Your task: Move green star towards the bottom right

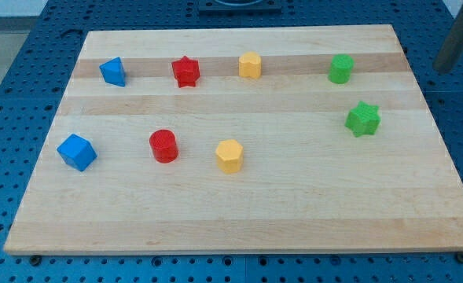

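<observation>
The green star [362,119] lies on the wooden board [239,212] at the view's right, a little above mid-height. A green cylinder [340,68] stands up and to the left of it. My rod enters at the view's top right corner, dark and blurred. My tip [442,68] is beyond the board's right edge, up and to the right of the green star and well apart from it.
A blue block [113,71], a red star [185,71] and a yellow block [250,65] line the top. A blue cube [77,152], a red cylinder [163,146] and a yellow hexagonal block [229,156] sit lower left. A blue perforated table surrounds the board.
</observation>
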